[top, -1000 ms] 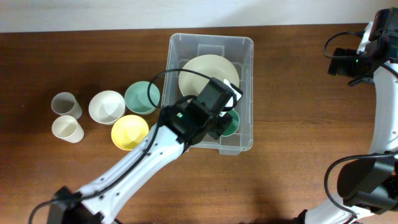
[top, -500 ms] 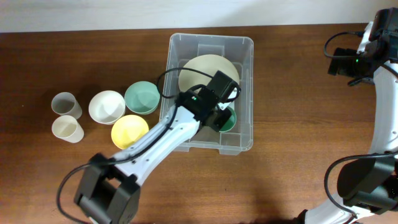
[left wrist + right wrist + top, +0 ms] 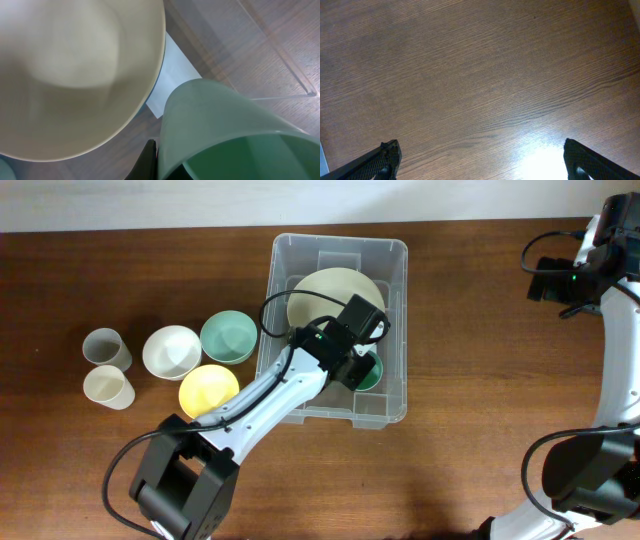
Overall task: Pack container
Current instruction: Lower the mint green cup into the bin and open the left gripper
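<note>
Your left jaws are down inside the container (image 3: pixel 395 255) and clamped on the green cup (image 3: pixel 225 135). One dark finger (image 3: pixel 148 161) presses the outside of its wall and a dark edge shows just inside the rim. The cup sits tilted in the grip, mouth towards the camera.

Just ahead of the jaws, the white label (image 3: pixel 172 75) lies flat on the container's base, partly under the cup. Beyond it and close beside the cup is the big cream bowl (image 3: pixel 75 75), also inside the container and overlapping the label's edge.

The container itself stands on the tabletop (image 3: pixel 480 380) around the jaws, with its clear wall on the far side of the cup.

Behind the jaws, outside the container and alongside your left arm (image 3: pixel 270 395), sit the teal bowl (image 3: pixel 228 337) and the yellow bowl (image 3: pixel 208 391). The white bowl (image 3: pixel 171 351) comes next. Furthest back are the grey cup (image 3: pixel 105 347) and the cream cup (image 3: pixel 108 387).

Your right jaws are well apart from all this. They are spread wide with the fingertips (image 3: pixel 387 155) at the frame's corners, gripping nothing, with only bare wood below them.
</note>
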You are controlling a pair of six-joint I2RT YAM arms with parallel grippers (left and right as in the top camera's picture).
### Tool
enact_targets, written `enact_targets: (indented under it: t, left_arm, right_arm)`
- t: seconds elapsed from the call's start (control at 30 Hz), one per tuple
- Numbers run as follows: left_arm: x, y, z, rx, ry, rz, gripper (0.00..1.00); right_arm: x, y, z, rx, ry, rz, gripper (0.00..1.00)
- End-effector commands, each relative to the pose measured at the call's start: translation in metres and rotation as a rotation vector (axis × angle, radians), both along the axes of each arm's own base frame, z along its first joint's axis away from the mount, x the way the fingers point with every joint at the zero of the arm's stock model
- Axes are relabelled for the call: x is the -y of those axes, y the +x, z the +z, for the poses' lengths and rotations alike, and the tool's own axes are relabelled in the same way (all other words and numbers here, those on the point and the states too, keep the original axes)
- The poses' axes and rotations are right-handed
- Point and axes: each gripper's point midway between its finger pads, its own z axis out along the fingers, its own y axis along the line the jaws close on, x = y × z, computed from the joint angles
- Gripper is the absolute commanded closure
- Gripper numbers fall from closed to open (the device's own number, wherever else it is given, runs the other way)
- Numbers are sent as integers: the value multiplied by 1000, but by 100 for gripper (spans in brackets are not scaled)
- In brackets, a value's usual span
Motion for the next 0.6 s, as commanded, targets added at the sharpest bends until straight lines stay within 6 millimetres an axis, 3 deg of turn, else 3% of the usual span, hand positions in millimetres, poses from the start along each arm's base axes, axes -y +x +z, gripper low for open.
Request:
enact_targets:
  t: [0.0, 0.33, 0.57]
  left_arm:
    - [15, -2, 4, 11, -17, -44, 99]
    - [24, -7, -1, 8, -11, -64, 99]
    - [23, -9, -30, -40, 31, -65, 99]
  right_arm:
    - [1, 0, 10, 30, 1, -12, 1]
    - [1, 0, 11, 30, 1, -12, 1]
    - [1, 0, 11, 30, 1, -12, 1]
